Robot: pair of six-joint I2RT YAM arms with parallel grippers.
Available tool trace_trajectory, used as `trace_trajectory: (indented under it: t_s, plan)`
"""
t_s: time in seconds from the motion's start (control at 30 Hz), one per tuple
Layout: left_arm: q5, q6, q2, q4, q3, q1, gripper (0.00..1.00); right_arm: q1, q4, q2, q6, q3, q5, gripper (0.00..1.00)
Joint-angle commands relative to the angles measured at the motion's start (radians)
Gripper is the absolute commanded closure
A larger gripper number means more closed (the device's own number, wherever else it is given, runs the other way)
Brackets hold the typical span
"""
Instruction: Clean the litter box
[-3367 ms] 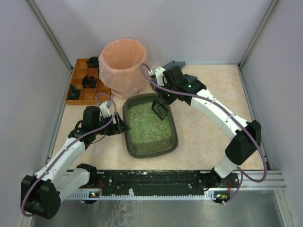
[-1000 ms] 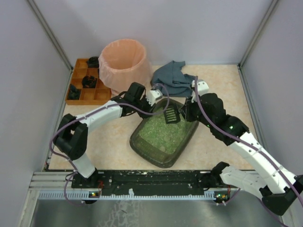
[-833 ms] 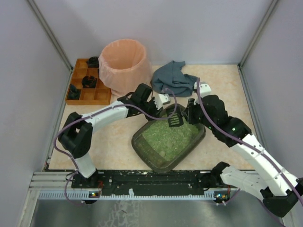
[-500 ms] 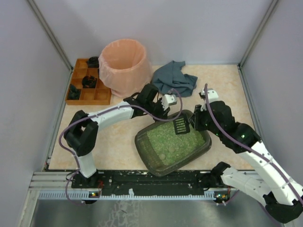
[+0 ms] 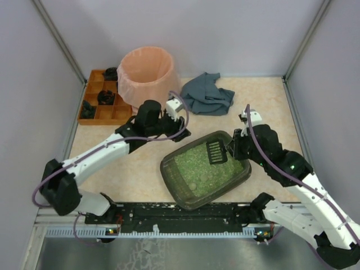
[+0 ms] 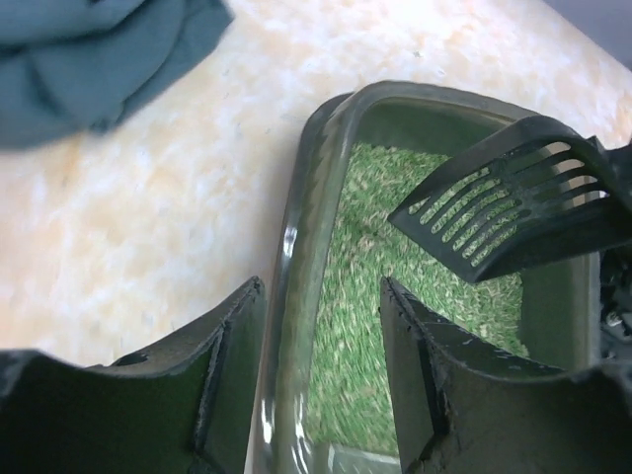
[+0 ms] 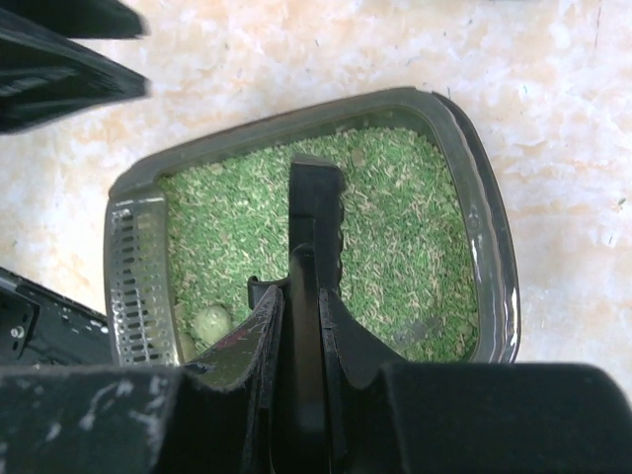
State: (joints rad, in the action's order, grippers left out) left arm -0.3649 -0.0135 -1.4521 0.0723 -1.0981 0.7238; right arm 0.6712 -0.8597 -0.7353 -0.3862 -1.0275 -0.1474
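The dark olive-grey litter box with green litter lies skewed at the table's middle. It also shows in the left wrist view and the right wrist view. My right gripper is shut on the handle of a black slotted scoop, whose head hangs over the litter at the box's far side. My left gripper is open and empty, just off the box's far left rim. A pale round clump lies in the litter.
A round pink-lined bin stands at the back left, with an orange compartmented tray beside it. A blue-grey cloth lies crumpled at the back middle. Walls close in the left, right and back sides.
The litter box has been swung and dragged toward the right and front. My left gripper has since let go of its rim and drawn back left. My right gripper followed with the scoop.
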Motion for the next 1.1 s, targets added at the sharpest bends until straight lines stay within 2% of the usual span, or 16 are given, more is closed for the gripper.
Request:
trace_trajectory:
  t_s: [0.0,0.13,0.27,0.37,0.6,0.7,0.93,1.07]
  plan:
    - [0.284,-0.282,0.160,0.186,0.072,0.000,0.45,0.004,0.063,0.003,-0.002,0.018,0.001,1.00]
    - [0.437,-0.468,0.340,0.383,0.172,0.005,0.44,0.004,0.095,-0.007,-0.012,0.039,-0.003,1.00]
    - [0.434,-0.648,0.485,0.440,0.272,0.024,0.41,0.004,0.141,-0.018,-0.020,0.064,0.016,1.00]
    - [0.465,-0.773,0.513,0.487,0.303,0.103,0.39,0.004,0.156,-0.035,-0.019,0.068,0.027,1.00]
    - [0.649,-1.041,0.494,0.644,0.337,0.321,0.36,0.004,0.168,-0.041,-0.024,0.072,0.042,1.00]
    - [0.650,-1.102,0.548,0.582,0.421,0.352,0.36,0.004,0.172,-0.041,-0.024,0.079,0.049,1.00]
    - [0.600,-1.100,0.588,0.371,0.564,0.359,0.33,0.004,0.184,-0.044,-0.024,0.092,0.060,1.00]
    - [0.591,-1.113,0.588,0.268,0.616,0.360,0.28,0.004,0.189,-0.047,-0.028,0.093,0.069,1.00]
